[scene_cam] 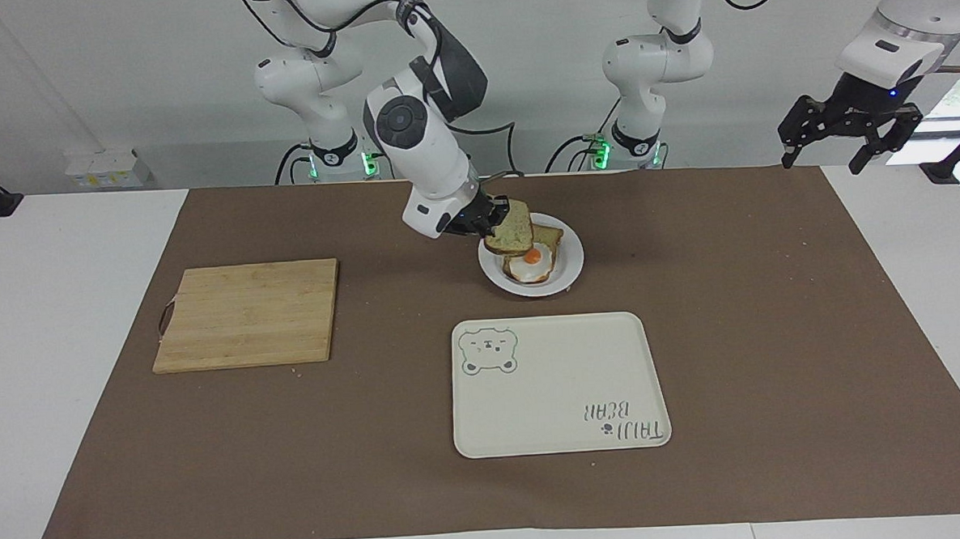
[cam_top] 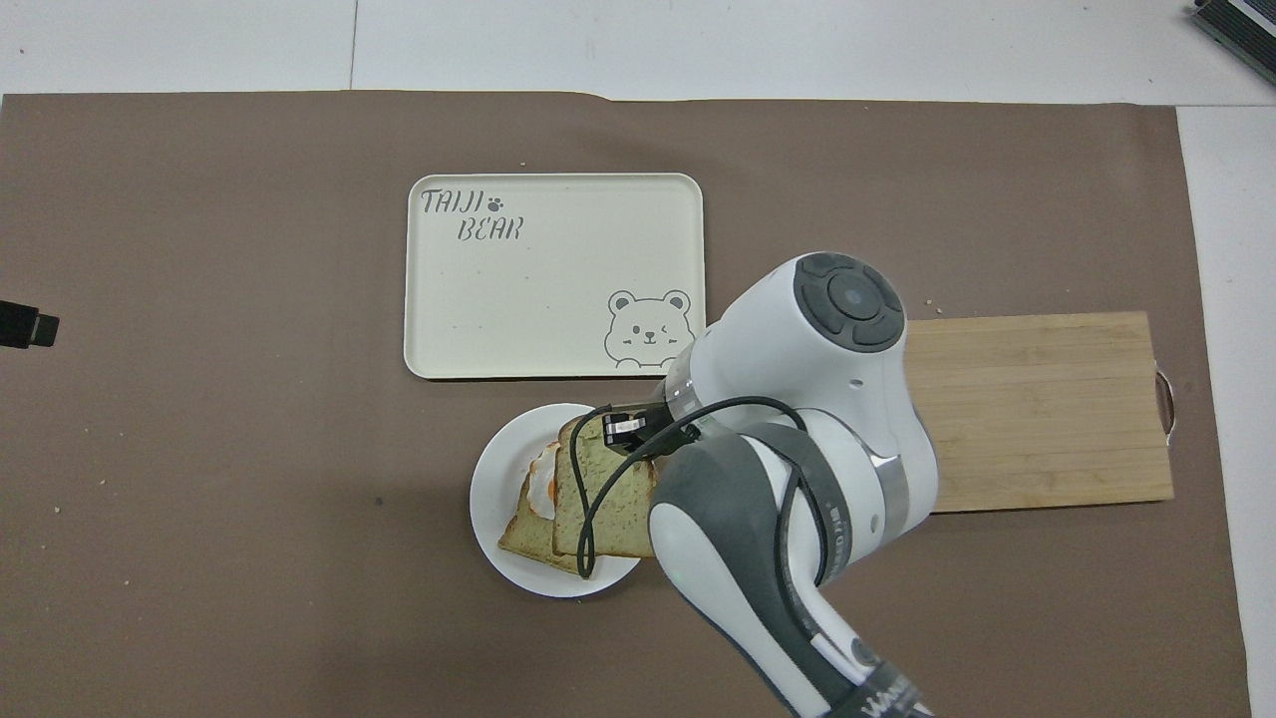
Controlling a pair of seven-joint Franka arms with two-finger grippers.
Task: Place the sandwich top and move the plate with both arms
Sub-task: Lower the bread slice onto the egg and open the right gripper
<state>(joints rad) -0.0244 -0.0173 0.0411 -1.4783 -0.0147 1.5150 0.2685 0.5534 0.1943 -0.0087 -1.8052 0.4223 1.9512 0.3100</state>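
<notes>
Findings, clock directions read on the overhead view with twelve o'clock pointing away from my bases.

Item one: my right fingers (scene_cam: 490, 218) are clamping together on the sandwich top (scene_cam: 511, 228), gripping it at its one o'clock corner. I am holding the slice tilted in the air over the plate (scene_cam: 569, 270), with its lower edge hanging toward the plate's six o'clock rim. From above, the slice is covering most of the bread slice with a fried egg (scene_cam: 538, 259) lying on the plate. I cannot tell whether the two slices are touching.

Item two: the plate is sitting on the brown mat (scene_cam: 774, 329) near the middle of the tabletop (scene_cam: 61, 320). The cream tray (scene_cam: 558, 379) is lying just beside it at twelve o'clock, apart from the rim, with its bear drawing in the corner nearest the plate.

Item three: the wooden cutting board (scene_cam: 247, 312) is lying at three o'clock from the plate, well apart, nothing resting on it.

Item four: my left fingers (scene_cam: 790, 138) are standing apart, gripping nothing. That arm is waiting, raised over the mat's corner at its own end of the tabletop.
</notes>
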